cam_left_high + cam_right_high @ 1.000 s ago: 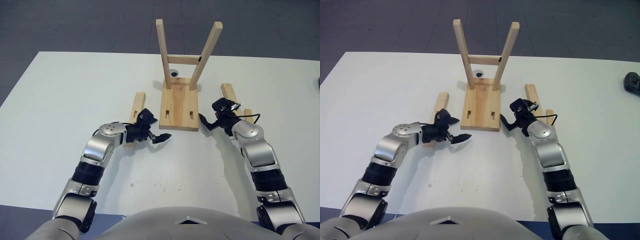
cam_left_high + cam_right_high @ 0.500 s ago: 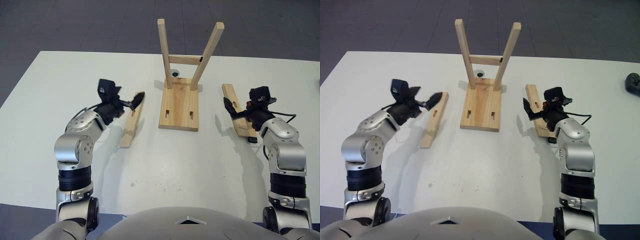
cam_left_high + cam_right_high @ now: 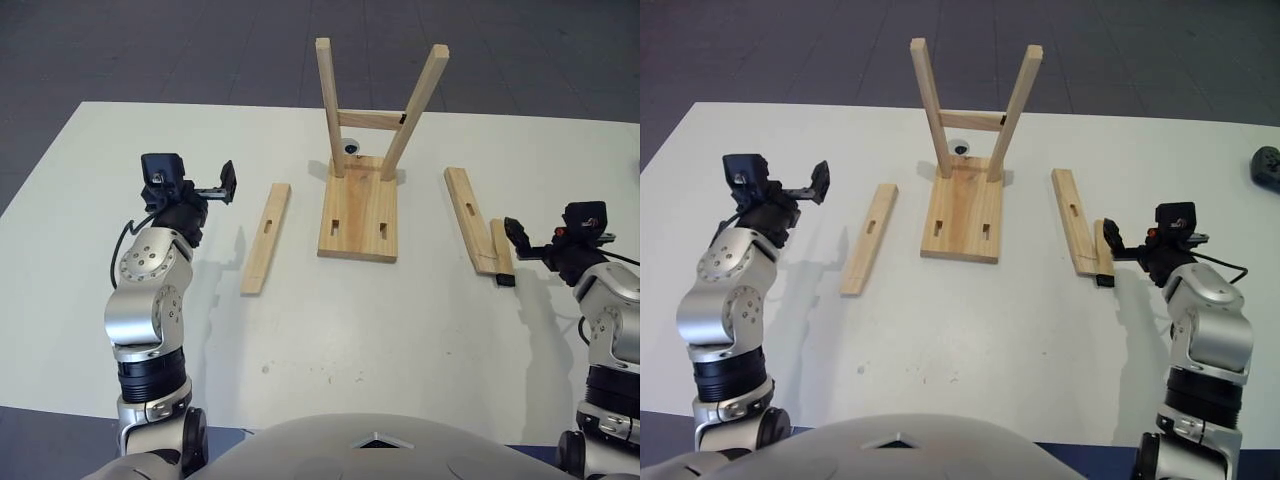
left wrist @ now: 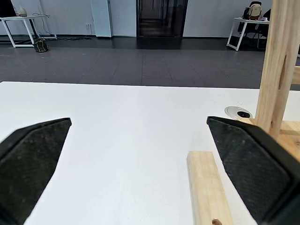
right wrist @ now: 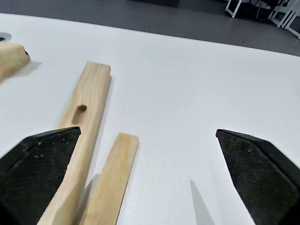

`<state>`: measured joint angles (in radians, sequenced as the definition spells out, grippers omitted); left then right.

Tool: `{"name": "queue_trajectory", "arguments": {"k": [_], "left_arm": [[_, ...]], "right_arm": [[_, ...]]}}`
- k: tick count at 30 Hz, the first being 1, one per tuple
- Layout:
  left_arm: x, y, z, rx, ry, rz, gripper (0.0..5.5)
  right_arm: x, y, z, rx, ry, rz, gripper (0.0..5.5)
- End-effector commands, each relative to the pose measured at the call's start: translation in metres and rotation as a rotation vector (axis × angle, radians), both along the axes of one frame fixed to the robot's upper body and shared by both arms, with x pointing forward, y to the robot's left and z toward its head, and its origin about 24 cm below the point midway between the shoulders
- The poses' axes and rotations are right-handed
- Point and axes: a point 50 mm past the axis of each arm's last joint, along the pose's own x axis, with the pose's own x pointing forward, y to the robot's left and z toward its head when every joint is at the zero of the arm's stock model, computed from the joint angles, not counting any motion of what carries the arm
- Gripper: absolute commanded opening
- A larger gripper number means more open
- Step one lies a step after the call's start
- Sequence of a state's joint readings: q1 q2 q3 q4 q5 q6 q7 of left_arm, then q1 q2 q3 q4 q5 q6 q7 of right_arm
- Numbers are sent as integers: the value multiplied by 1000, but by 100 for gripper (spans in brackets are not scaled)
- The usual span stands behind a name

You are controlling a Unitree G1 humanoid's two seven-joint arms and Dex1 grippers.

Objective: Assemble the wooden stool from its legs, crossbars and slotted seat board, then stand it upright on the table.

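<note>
Lying flat, a leg point(image 3: 265, 238) sits near the left tool point(image 4: 139, 122).

We've got pale bare wood on the seat board point(image 3: 358, 215), smooth and matt with the grain showing, and the same on the loose leg point(image 3: 266, 237) to its left. The worktop point(image 3: 400, 330) reads white and smooth. Close in, the fingers point(image 4: 30, 159) of the left end effector point(image 4: 139, 121) look black, matt and finely pebbled, and the right end effector point(image 5: 147, 133) matches.

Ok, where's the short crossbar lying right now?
In the head views, the short crossbar lies flat on the table, on the robot's right, close beside the outer edge of the loose leg there.
</note>
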<state>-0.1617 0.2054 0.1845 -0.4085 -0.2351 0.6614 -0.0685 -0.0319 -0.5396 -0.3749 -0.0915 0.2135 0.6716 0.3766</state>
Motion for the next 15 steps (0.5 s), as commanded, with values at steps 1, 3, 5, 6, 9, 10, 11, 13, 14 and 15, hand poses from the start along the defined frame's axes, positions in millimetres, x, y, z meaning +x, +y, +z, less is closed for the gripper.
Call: {"name": "queue_trajectory", "arguments": {"k": [1, 3, 5, 6, 9, 10, 11, 13, 14, 15], "left_arm": [[3, -8, -3, -4, 12, -26, 540], [3, -8, -7, -4, 31, -25, 540], [3, -9, -10, -6, 45, -27, 540], [3, -9, -11, -4, 48, -28, 540], [3, -10, -14, -6, 63, -28, 540], [3, -11, -15, -6, 66, -30, 540], [3, -13, -16, -7, 69, -35, 540], [2, -15, -17, -6, 72, -43, 540], [1, -16, -18, -7, 75, -45, 540], [1, -16, -19, -5, 78, -46, 540]], "right_arm": [[0, -1, -13, -65, 113, 13, 539], [0, 0, -19, -103, 154, 24, 539], [-2, 1, -22, -134, 185, 39, 539], [-2, 1, -22, -146, 194, 43, 539], [-4, 3, -24, -163, 229, 60, 539], [-5, 3, -26, -165, 243, 55, 539], [-6, 1, -28, -153, 256, 38, 539], [-7, -1, -29, -147, 270, 20, 518], [-8, -1, -30, -135, 275, 12, 510], [-9, -1, -30, -114, 280, 2, 495]]}}
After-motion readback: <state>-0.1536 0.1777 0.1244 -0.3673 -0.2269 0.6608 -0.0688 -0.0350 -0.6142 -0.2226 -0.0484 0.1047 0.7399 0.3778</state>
